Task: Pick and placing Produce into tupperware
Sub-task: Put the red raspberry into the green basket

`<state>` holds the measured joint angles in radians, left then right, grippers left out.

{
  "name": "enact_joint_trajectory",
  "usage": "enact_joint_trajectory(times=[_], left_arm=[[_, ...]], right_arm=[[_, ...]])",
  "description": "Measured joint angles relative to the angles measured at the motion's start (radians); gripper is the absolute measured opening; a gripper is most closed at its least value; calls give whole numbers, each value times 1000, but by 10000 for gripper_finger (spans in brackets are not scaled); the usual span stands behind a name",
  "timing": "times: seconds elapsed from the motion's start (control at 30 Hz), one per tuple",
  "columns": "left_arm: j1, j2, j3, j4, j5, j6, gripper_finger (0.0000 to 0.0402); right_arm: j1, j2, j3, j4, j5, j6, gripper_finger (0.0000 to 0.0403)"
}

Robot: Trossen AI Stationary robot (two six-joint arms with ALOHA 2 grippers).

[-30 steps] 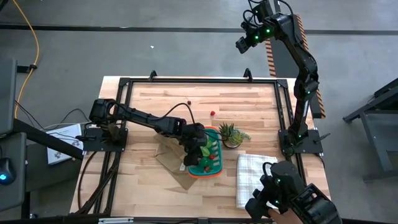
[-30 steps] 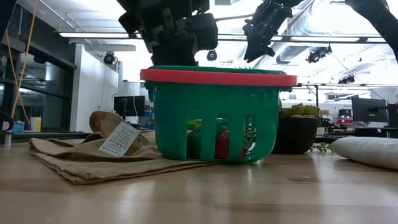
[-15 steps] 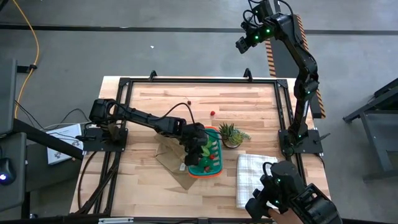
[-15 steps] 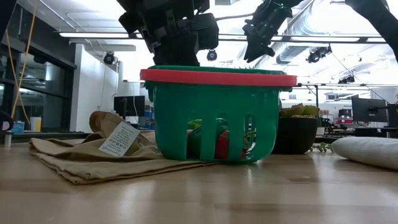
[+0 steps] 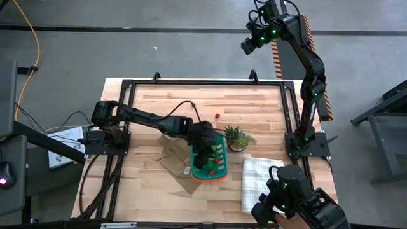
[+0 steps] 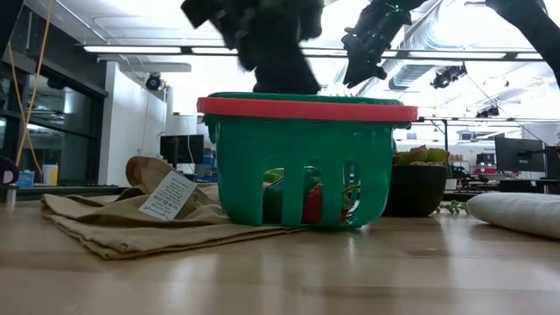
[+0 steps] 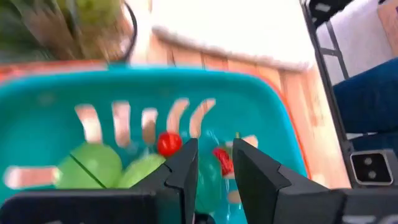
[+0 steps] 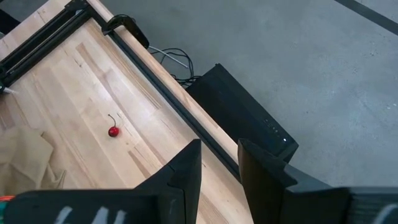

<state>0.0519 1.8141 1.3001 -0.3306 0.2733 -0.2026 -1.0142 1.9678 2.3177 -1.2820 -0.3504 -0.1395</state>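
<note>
The teal tupperware (image 5: 210,176) with an orange rim (image 6: 306,109) stands on the table, partly on a brown cloth. In it lie green round pieces (image 7: 93,165) and small red balls (image 7: 168,144); green and red also show through its slots (image 6: 313,206). My left gripper (image 7: 214,165) hovers over the tupperware's inside (image 5: 206,147), open with a narrow gap, and I see nothing between its fingers. A red cherry (image 5: 193,106) (image 8: 113,131) and a small red-topped piece (image 5: 217,117) rest on the bare wood. My right gripper (image 5: 247,46) (image 8: 219,168) waits raised beyond the far edge, open.
A spiky green potted plant (image 5: 234,137) stands just right of the tupperware. A white checked cloth (image 5: 261,181) lies near the right front corner. The brown cloth with a white tag spreads to the tupperware's left. Black frame rails border the table.
My left gripper has moved toward the table's right, staying over the tupperware; it shows blurred in the low view. The tupperware and the produce have stayed where they were.
</note>
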Motion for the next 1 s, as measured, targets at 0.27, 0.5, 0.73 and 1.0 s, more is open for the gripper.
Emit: enact_joint_trajectory(times=[0.27,0.5,0.73,1.0], left_arm=[[91,-1,193,-216,-59,20,83],[187,-1,320,-421,-61,47,68],[261,-1,437,-614,-64,67,54],[320,-1,535,-885,-239,79,49]], right_arm=[[-2,0,0,-17,0,-39,96],[-2,0,0,-32,0,-45,96],[21,0,0,-43,-9,-45,96],[28,0,0,-42,-28,-53,96]])
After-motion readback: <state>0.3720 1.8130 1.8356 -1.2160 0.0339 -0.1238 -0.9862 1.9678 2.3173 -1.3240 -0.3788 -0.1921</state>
